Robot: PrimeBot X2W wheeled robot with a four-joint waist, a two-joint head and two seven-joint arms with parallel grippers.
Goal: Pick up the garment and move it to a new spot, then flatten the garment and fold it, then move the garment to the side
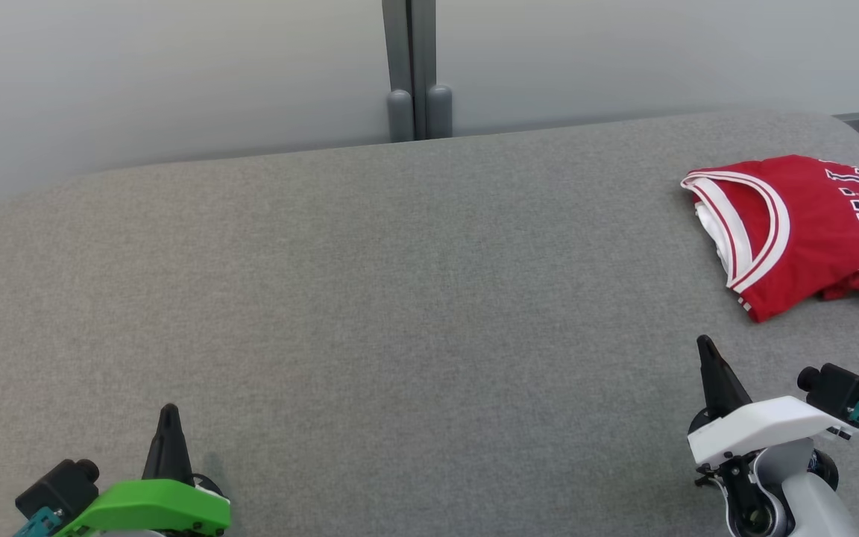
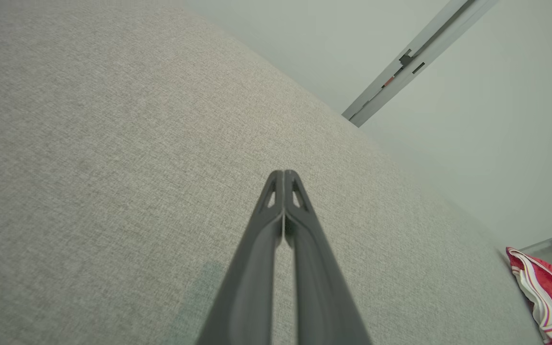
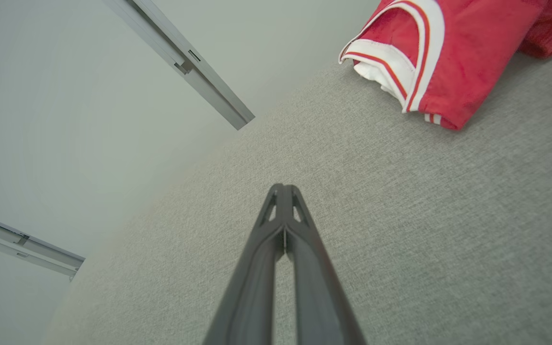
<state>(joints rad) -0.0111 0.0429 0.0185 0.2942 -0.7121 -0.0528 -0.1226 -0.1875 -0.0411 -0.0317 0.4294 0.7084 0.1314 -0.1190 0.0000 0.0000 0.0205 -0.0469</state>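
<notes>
Both the left claw (image 1: 168,409) and right claw (image 1: 704,341) sit pinched shut, empty; the folded red jersey (image 1: 810,224) lies at the counter's (image 1: 400,298) right edge, apparently set aside.

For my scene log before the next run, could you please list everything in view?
jersey: one, red with white trim, roughly folded, at the far right of the surface
surface: one, grey fabric, across the foreground
wall: one, pale grey, behind the surface
post: one, grey, upright at the wall's middle, with two rounded stubs at its foot
left gripper: one, dark fingers on a green mount, shut, lower left over bare surface
right gripper: one, dark fingers on a white mount, shut, lower right, near the jersey but apart from it
</notes>
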